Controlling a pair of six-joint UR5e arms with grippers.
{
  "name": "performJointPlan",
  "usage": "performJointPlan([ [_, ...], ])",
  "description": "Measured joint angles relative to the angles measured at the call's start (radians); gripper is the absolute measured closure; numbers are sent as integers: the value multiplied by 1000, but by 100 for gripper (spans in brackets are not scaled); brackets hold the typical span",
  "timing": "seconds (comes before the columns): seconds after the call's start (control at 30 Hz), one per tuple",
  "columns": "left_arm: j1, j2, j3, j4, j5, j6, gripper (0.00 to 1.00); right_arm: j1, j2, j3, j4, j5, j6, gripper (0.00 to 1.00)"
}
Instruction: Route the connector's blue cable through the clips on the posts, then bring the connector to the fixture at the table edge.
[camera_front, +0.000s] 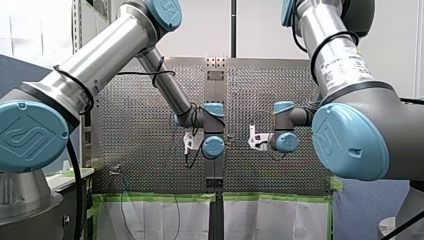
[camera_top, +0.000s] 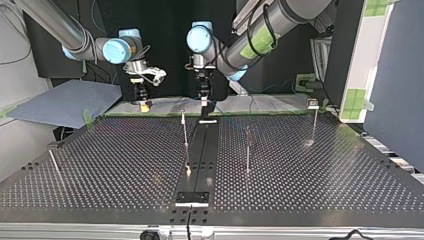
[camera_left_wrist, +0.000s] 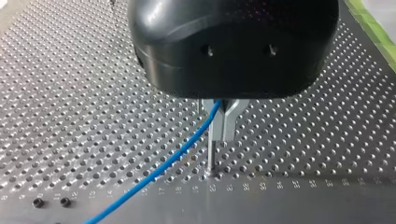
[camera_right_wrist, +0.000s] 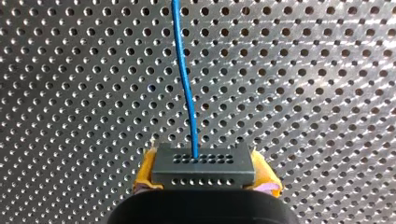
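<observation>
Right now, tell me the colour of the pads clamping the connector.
Yellow: the pads flank the grey connector. Right wrist view shows them best.

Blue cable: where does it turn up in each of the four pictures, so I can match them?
Front view: not discernible.
Top view: not discernible.
Left wrist view: the blue cable runs from between the jaws of my left gripper out over the perforated table.
Right wrist view: it runs ahead from the connector held in my right gripper.
Shared landmark: the perforated table, in all four views.
</observation>
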Motion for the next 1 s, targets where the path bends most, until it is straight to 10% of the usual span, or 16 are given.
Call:
performJointPlan([
  [1.0, 5, -71, 82, -54, 13, -36, 100, -41, 19, -48, 30, -6, -6, 100],
])
